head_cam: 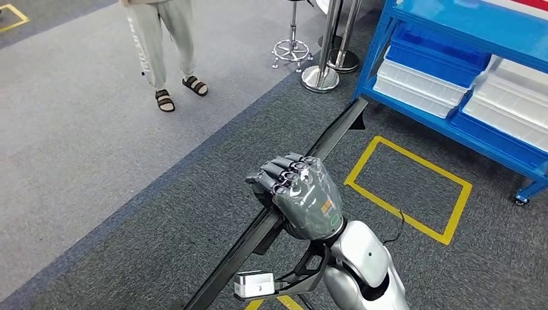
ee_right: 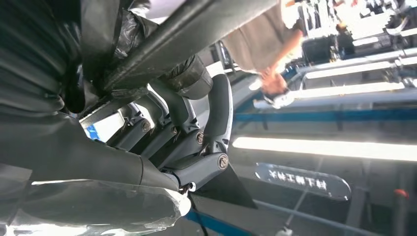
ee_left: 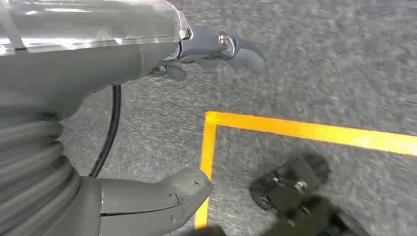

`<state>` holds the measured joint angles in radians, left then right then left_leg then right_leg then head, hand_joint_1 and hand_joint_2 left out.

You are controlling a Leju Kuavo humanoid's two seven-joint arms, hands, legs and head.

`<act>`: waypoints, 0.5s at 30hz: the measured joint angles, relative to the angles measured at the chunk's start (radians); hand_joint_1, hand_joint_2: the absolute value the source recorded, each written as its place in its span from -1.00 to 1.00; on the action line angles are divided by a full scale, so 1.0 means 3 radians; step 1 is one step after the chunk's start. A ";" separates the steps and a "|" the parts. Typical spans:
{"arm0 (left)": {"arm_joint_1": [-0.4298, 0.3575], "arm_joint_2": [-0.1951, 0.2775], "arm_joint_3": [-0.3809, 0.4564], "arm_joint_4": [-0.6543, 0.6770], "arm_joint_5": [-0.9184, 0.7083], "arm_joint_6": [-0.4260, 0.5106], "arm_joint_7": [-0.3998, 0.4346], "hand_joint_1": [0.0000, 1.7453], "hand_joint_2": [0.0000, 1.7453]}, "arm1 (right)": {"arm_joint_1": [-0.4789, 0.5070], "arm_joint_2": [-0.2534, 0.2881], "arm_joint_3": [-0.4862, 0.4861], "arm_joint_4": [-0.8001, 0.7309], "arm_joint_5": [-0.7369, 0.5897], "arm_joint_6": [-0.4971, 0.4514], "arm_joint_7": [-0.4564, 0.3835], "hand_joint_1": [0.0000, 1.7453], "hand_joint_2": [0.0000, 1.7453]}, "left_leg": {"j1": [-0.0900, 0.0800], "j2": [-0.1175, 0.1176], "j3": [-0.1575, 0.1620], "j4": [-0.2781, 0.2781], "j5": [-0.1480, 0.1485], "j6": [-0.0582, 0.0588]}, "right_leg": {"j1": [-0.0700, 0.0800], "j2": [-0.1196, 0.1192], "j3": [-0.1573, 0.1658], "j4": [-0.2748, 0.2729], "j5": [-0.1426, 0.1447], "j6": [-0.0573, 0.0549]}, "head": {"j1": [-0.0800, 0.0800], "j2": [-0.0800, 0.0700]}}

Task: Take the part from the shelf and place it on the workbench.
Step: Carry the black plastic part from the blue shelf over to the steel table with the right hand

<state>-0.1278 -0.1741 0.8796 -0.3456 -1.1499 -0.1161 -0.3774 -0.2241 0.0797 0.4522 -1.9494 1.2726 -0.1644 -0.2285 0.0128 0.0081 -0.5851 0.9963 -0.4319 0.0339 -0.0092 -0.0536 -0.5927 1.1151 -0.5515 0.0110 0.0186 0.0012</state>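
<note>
Head view: right hand (head_cam: 302, 194) raised over grey carpet, its fingers (head_cam: 279, 172) curled around a long black part (head_cam: 304, 165), a slim bar-like profile. The bar runs diagonally through the grip, one end reaching past the fingers toward the foot of a blue shelf (head_cam: 452, 39), the other trailing back below the wrist toward the picture's lower edge. The part is off the floor, carried in the hand. To the right of the hand, on the shelf side, a yellow taped rectangle (head_cam: 413, 155) marks the carpet. White and blue bins (head_cam: 420, 81) sit on the lower tier of the shelf. Farther past the fingers, chrome stanchion bases (head_cam: 320, 77) and a stool base (head_cam: 292, 50) stand on the floor; a person in light trousers and sandals (head_cam: 165, 58) stands well apart on the paler carpet. Right wrist view: dark fingers (ee_right: 216, 113) hooked over the part (ee_right: 196, 34), which crosses between them and the palm; the grip looks closed around it. Background there is blurred, though a person (ee_right: 265, 49) can be made out. Left wrist view: left hand (ee_left: 123, 123) hangs above the carpet with nothing in it, thumb (ee_left: 162, 196) and fingers (ee_left: 231, 46) held apart, a yellow tape corner (ee_left: 211, 123) on the floor between them.
</note>
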 joint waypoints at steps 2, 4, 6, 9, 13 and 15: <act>-0.0003 0.0001 -0.0012 0.0000 0.0003 -0.0001 0.0003 -1.00 1.00 | 0.0050 -0.0011 -0.0037 -0.0011 -0.0006 -0.0025 0.0000 1.00 1.00 | -0.0003 -0.0085 -0.0009 0.0001 0.0005 0.0018 | -0.0008 0.0140 -0.0218 0.0439 -0.0200 0.0010 | 0.0001 0.0000; 0.0002 0.0001 -0.0021 -0.0001 0.0002 -0.0001 0.0003 -1.00 1.00 | 0.0105 -0.0024 -0.0060 -0.0011 -0.0014 -0.0042 0.0001 1.00 1.00 | -0.0007 -0.0185 -0.0012 0.0008 0.0006 0.0020 | -0.0010 0.0172 -0.0329 0.0620 -0.0197 0.0011 | 0.0001 0.0000; 0.0008 0.0000 -0.0032 -0.0004 0.0001 -0.0001 0.0003 -1.00 1.00 | 0.0135 -0.0032 -0.0072 -0.0016 -0.0019 -0.0056 0.0002 1.00 1.00 | -0.0007 -0.0287 -0.0010 0.0024 0.0002 0.0014 | -0.0013 0.0219 -0.0204 0.0307 0.0044 -0.0002 | 0.0000 0.0000; 0.0003 -0.0008 -0.0056 -0.0011 -0.0002 -0.0001 0.0003 -1.00 1.00 | 0.0152 -0.0036 -0.0097 -0.0035 -0.0021 -0.0067 0.0003 1.00 1.00 | -0.0005 -0.0409 -0.0049 0.0069 -0.0008 -0.0026 | -0.0030 0.0461 0.0010 -0.0216 0.0262 -0.0027 | 0.0000 0.0000; 0.0023 -0.0001 -0.0082 -0.0042 -0.0025 -0.0003 0.0026 -1.00 1.00 | 0.0186 -0.0042 -0.0114 -0.0052 -0.0024 -0.0093 0.0003 1.00 1.00 | 0.0014 -0.0446 -0.0110 0.0105 -0.0017 -0.0110 | -0.0029 0.0376 0.0043 -0.0295 0.0274 -0.0070 | 0.0000 0.0000; 0.0033 0.0004 -0.0090 -0.0055 -0.0037 -0.0007 0.0044 -1.00 1.00 | 0.0203 -0.0043 -0.0114 -0.0064 -0.0026 -0.0112 0.0003 1.00 1.00 | 0.0007 -0.0242 -0.0218 0.0339 -0.0148 -0.0138 | -0.0040 0.0270 0.0077 -0.0327 0.0278 -0.0108 | -0.0001 0.0000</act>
<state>-0.1178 -0.1729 0.8525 -0.3621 -1.1611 -0.1182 -0.3641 -0.1631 0.0669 0.4179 -1.9687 1.2647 -0.1980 -0.2277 0.0148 -0.0646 -0.6506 1.0979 -0.4764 -0.0074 -0.0214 0.0273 -0.5697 1.0170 -0.4682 -0.0215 0.0182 0.0011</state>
